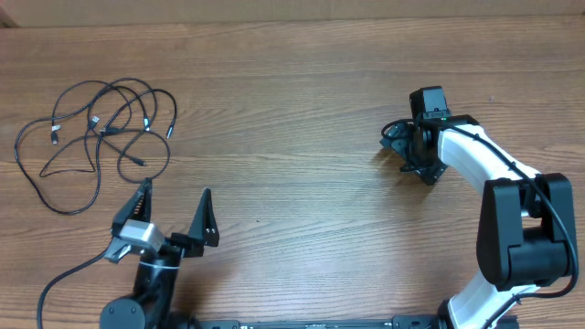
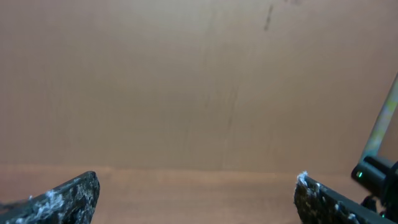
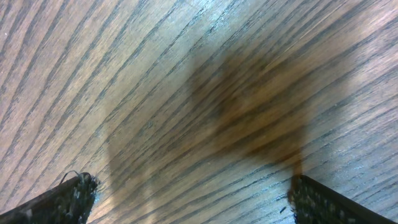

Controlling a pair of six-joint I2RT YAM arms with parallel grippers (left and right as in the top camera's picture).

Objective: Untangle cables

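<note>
**Wood-grain table, knotted cables, left arm moving, right arm waiting**

Wood-grain table (image 1: 302, 100) across every view, bare through the middle. Shows cables (image 1: 96, 128) heaped in overlapping loops at upper left of the overhead frame, small plug ends gathered near the centre of the tangle, nothing touching them. Places left gripper (image 1: 176, 189) just below that tangle at lower left, fingers spread wide and empty, probably the nearer tool for a first pick. Sets right gripper (image 1: 409, 155) well apart at right of frame, low over bare wood, fingers likewise released, holding nothing; likely parked clear until a second strand needs pinning.
</note>
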